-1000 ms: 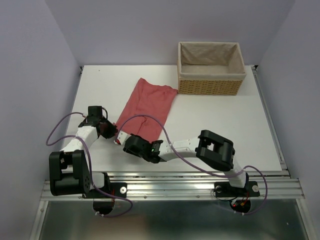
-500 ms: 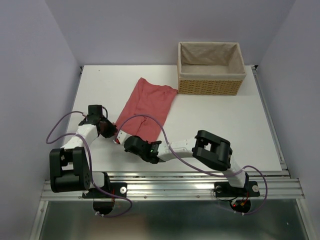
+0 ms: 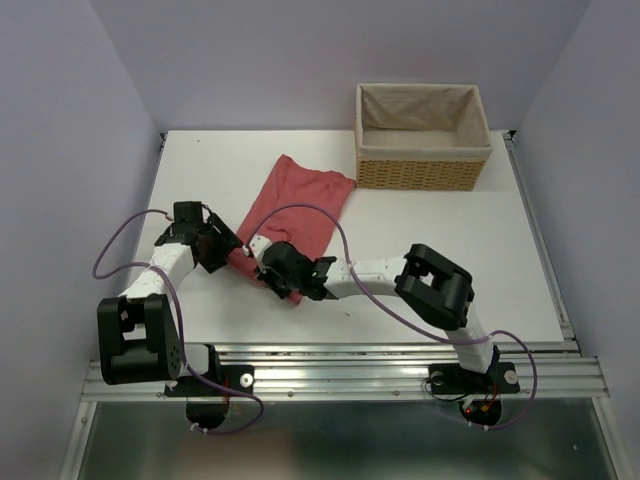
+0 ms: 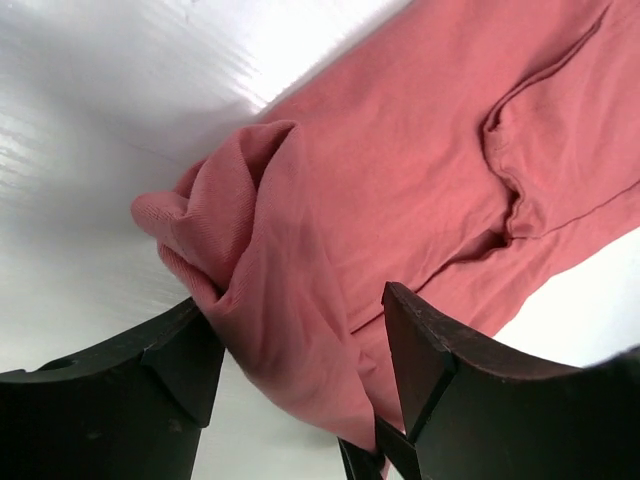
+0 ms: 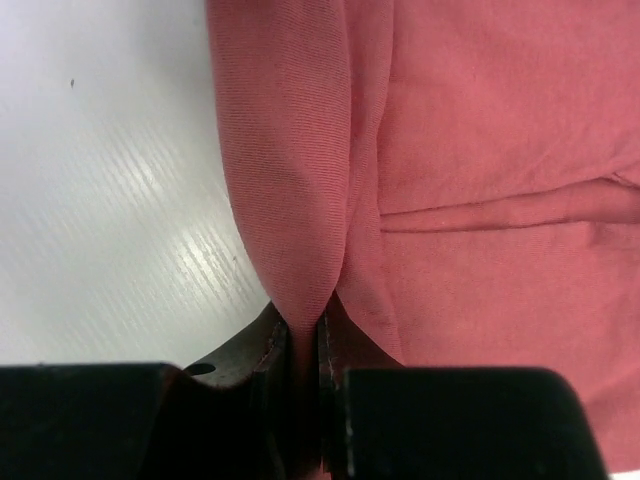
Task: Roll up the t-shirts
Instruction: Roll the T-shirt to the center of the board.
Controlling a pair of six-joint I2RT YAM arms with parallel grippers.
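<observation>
Loosely bunched, thin salmon t-shirt (image 4: 400, 150)

The left arm (image 3: 162, 266) and right arm (image 3: 370, 278) have white links between chunky matte-black joint housings. A thin purple cable (image 3: 290, 208) loops along each, and the tool fingers (image 4: 440, 370) are black and angular.

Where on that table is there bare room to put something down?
Bare table right of the t-shirt and in front of the basket; also the far-left corner beside the shirt. Crowded at the near left, where the left gripper hovers open and the right gripper pinches its edge.
</observation>
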